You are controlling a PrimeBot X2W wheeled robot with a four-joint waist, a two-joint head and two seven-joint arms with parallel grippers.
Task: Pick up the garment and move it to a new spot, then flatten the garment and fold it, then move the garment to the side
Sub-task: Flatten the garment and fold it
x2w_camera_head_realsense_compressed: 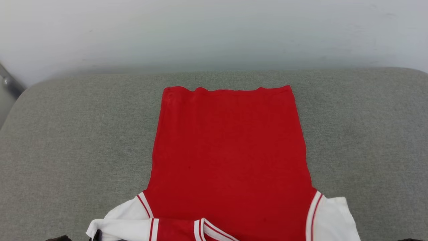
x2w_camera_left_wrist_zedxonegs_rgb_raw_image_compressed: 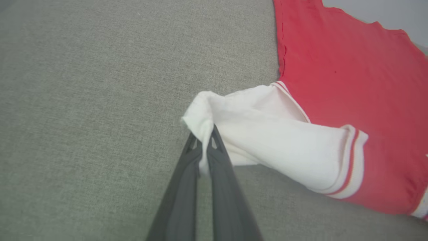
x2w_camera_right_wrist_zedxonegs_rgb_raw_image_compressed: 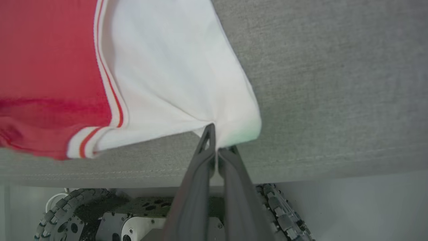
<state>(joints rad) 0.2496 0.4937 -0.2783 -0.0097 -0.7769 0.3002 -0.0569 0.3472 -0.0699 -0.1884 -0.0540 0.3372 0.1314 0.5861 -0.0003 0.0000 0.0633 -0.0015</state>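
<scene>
The garment [x2w_camera_head_realsense_compressed: 227,150] runs off the head view's bottom edge, its collar and sleeve ends cut away. Pinched sleeve cloth vanishes between the fingers of the left hand [x2w_camera_left_wrist_zedxonegs_rgb_raw_image_compressed: 204,135] and the right hand [x2w_camera_right_wrist_zedxonegs_rgb_raw_image_compressed: 218,142]. Red fabric at the right wrist view's left edge is blurred.

A red jersey shirt [x2w_camera_head_realsense_compressed: 230,150] lies spread flat, plain red side up, on a grey fabric-covered surface [x2w_camera_head_realsense_compressed: 67,140]. Its straight hem points toward the far edge and its collar end is nearest the robot. The short sleeves are white with red-and-white striped trim. The left sleeve extends outward with its striped band next to the red body, and its bunched outer fold is pinched by the left gripper [x2w_camera_left_wrist_zedxonegs_rgb_raw_image_compressed: 204,137]. The right sleeve spreads outward near the surface's front edge, its corner pinched by the right gripper [x2w_camera_right_wrist_zedxonegs_rgb_raw_image_compressed: 217,144].
</scene>
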